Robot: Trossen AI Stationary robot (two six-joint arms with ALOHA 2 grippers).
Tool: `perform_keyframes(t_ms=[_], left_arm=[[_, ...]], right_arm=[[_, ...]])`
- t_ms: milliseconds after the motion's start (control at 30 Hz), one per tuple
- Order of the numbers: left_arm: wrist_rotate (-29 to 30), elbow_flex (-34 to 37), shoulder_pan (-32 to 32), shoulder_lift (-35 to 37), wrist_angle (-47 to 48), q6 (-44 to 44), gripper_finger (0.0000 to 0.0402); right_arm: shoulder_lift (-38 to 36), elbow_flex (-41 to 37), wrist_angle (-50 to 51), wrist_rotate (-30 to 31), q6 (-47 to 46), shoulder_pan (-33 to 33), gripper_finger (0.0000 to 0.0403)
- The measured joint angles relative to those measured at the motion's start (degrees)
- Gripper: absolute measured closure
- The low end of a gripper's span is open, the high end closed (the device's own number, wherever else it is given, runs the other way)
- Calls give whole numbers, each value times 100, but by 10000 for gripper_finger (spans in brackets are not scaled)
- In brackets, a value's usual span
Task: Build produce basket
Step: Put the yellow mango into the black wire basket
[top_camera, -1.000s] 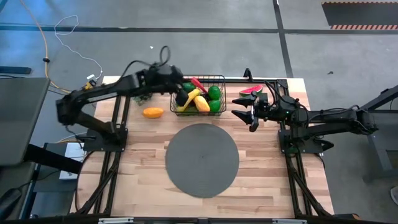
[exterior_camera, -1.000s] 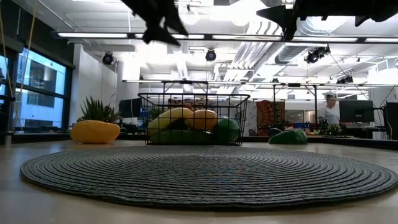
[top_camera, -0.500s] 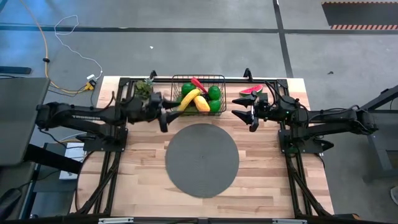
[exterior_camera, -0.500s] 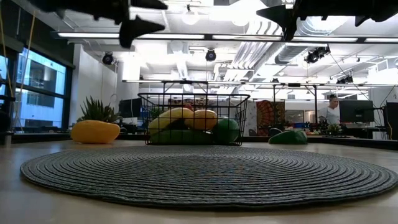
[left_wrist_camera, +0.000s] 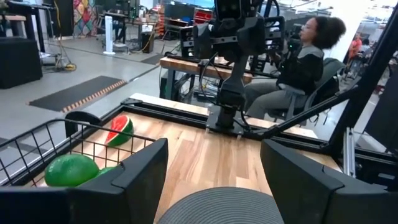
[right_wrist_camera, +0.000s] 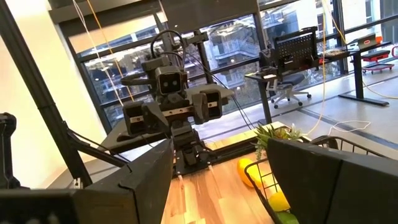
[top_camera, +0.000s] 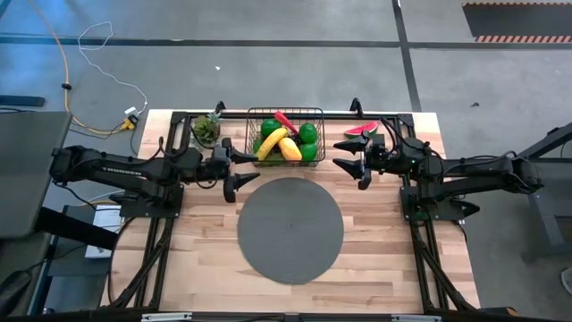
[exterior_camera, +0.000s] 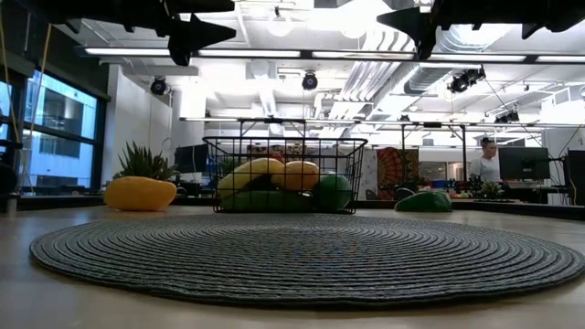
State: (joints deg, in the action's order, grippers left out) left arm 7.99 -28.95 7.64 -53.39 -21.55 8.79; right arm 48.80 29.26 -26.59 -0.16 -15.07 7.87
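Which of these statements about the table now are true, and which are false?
1. The watermelon slice lies inside the wire basket. False: it lies on the table outside the basket, on the right arm's side.
2. Both end effectors, left and right, are open and hold nothing. True.
3. A banana lies in the basket. True.
4. The round grey mat carries several fruits. False: nothing lies on it.
5. The basket stands on the mat. False: it stands beyond it.

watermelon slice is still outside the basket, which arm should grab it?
Right, probably. The watermelon slice lies on the table just outside the basket, close to the open, empty right gripper. The left gripper, also open and empty, hovers near the basket's left end.
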Motion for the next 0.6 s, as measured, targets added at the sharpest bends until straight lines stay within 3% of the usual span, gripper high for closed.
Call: perform_keyframes(t_ms=[600], left_arm=[[37, 0, 2, 0, -105, -3, 155]], right_arm=[[0, 0, 48, 0, 11, 1, 160]])
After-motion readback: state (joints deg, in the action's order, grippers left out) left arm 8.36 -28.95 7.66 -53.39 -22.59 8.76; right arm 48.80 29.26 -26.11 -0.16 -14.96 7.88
